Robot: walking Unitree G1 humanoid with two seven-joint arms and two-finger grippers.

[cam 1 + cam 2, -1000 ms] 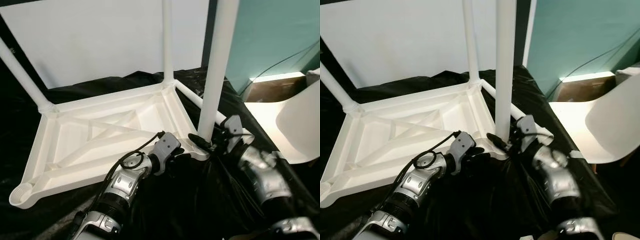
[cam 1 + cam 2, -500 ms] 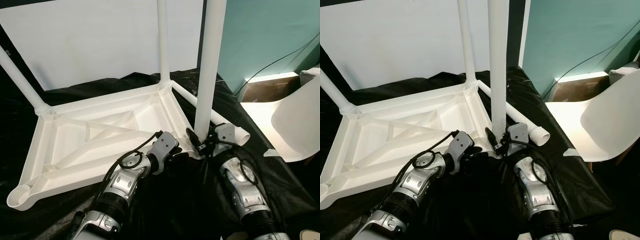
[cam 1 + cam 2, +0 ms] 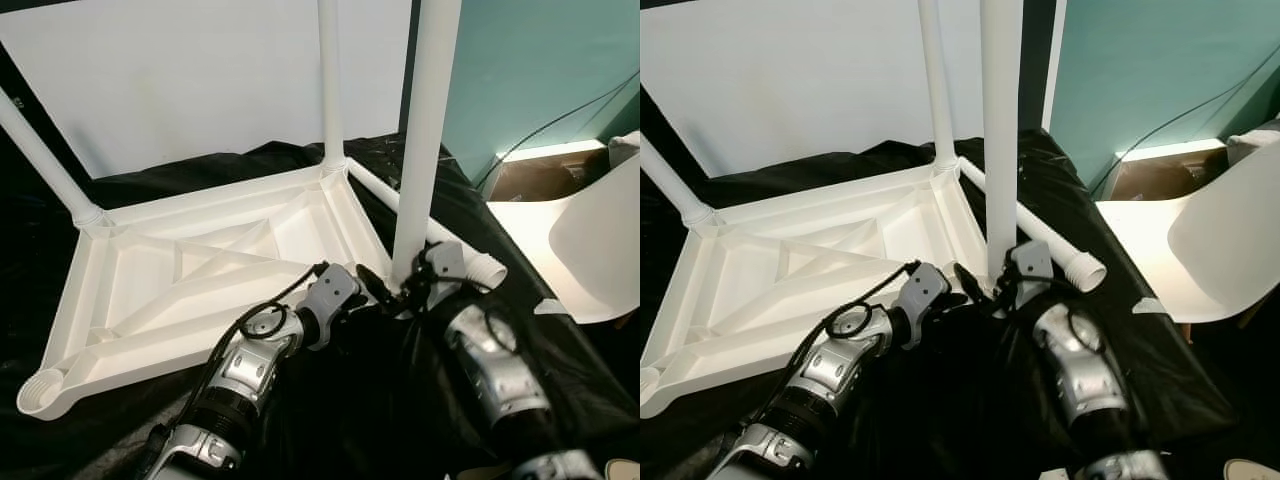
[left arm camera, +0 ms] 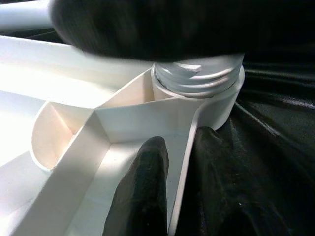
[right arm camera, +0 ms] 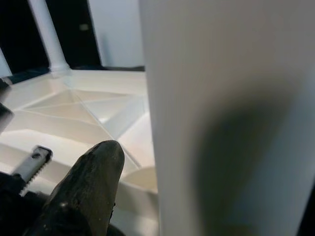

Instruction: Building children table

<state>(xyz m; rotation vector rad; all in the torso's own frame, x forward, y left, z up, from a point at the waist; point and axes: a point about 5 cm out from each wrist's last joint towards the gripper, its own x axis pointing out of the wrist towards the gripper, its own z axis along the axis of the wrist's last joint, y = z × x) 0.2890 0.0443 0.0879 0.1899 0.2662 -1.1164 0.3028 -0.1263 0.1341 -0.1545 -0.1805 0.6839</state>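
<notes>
A black plastic sheet [image 3: 380, 400] covers the surface. An upturned white tabletop [image 3: 200, 280] lies centre-left; a loose white leg [image 3: 1045, 238] lies at right.

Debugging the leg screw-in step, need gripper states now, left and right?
Left gripper: shut on the tabletop rim beside the corner socket.
Right gripper: open around the upright table leg at its base.

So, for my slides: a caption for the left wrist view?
Left pincer gripping the table rim beside the threaded leg.
</notes>
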